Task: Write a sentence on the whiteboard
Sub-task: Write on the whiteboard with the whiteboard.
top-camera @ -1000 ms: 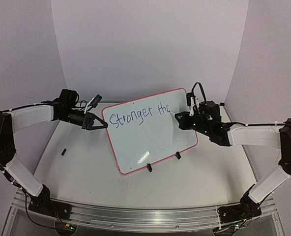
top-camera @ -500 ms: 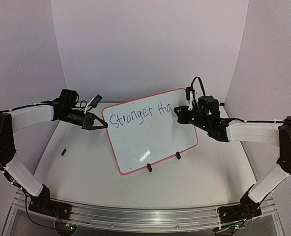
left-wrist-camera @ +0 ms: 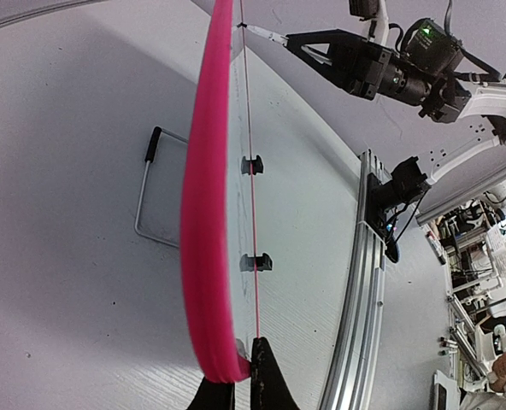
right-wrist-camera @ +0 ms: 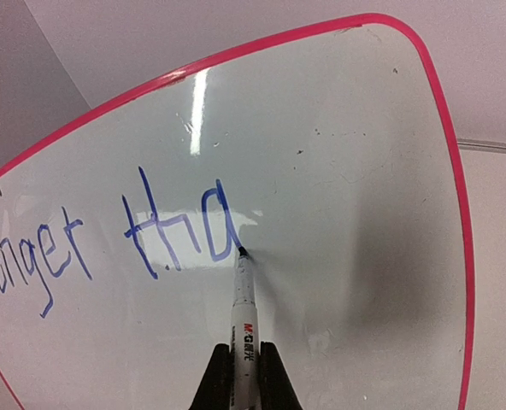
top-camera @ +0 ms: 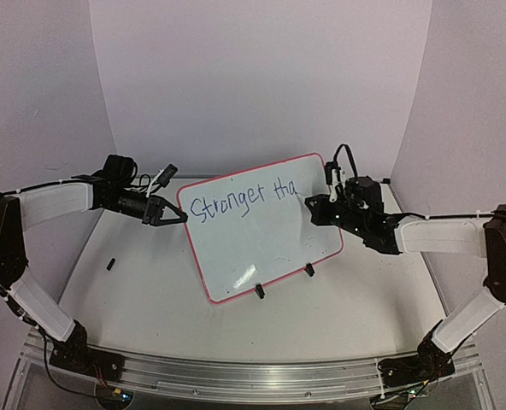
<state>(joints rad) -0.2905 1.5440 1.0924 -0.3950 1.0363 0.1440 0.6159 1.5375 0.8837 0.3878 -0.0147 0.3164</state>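
The whiteboard [top-camera: 270, 243] stands tilted on two black clip feet mid-table, its red-pink rim [left-wrist-camera: 203, 213] seen edge-on in the left wrist view. The sentence [top-camera: 240, 201] in blue reads "Stronger tha" in one line; "tha" [right-wrist-camera: 180, 226] fills the right wrist view. My left gripper [top-camera: 178, 217] is shut on the board's left edge [left-wrist-camera: 236, 363]. My right gripper [top-camera: 314, 207] is shut on a white marker [right-wrist-camera: 244, 316], whose tip touches the board at the foot of the "a".
A small black marker cap [top-camera: 111, 264] lies on the table at the left. A wire stand [left-wrist-camera: 155, 192] lies behind the board. The aluminium rail [top-camera: 253, 376] runs along the near edge. White walls enclose the back and sides.
The right gripper has finished the letter "a" after "th", rising and then coming down to the stroke's foot. The left gripper and board have stayed still.
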